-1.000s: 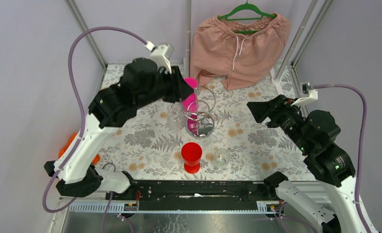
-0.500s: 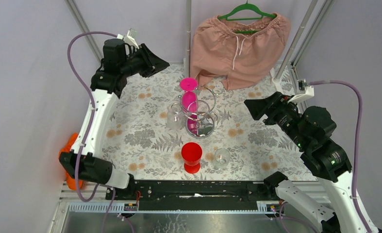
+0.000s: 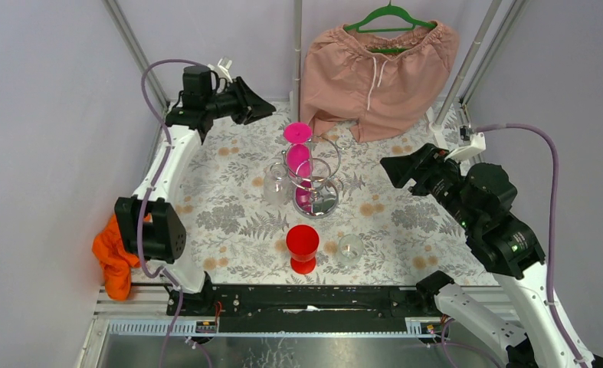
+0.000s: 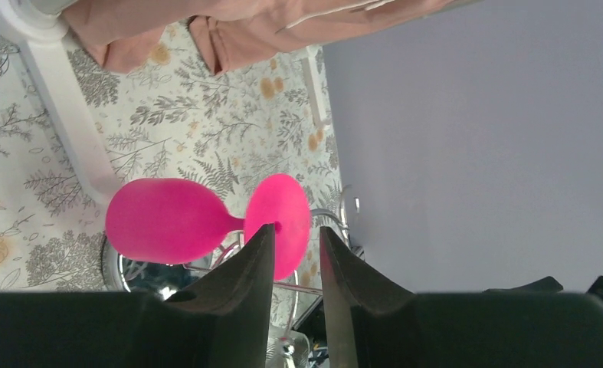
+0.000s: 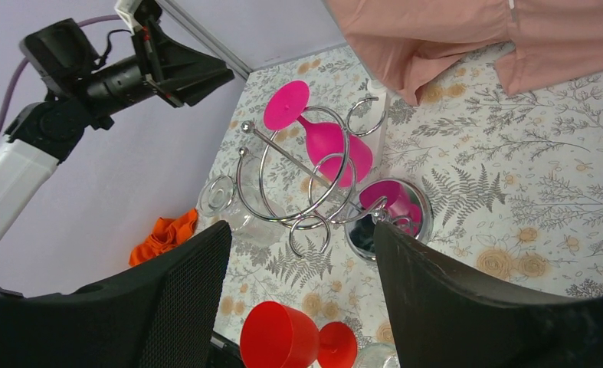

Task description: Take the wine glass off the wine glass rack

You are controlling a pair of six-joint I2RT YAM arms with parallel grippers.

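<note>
A pink wine glass (image 3: 298, 157) hangs upside down in the chrome wine glass rack (image 3: 319, 182) at the table's middle, its foot (image 3: 297, 132) uppermost. A clear glass (image 3: 276, 184) hangs on the rack's left side. My left gripper (image 3: 264, 110) is raised at the back left, pointing at the pink foot and apart from it. In the left wrist view the pink glass (image 4: 168, 221) lies beyond the left gripper (image 4: 296, 230), whose jaws stand narrowly open and empty. My right gripper (image 3: 387, 170) is wide open and empty, right of the rack (image 5: 298, 192).
A red wine glass (image 3: 303, 244) and a clear glass (image 3: 350, 249) stand on the table in front of the rack. Pink shorts (image 3: 378, 69) hang on a green hanger at the back, beside a white pole (image 3: 296, 54). An orange cloth (image 3: 113, 257) lies at the left edge.
My left arm has swung off the rack down to the back left, then edged right toward the pink foot. My right gripper has crept slightly left. The pink glass has not moved.
</note>
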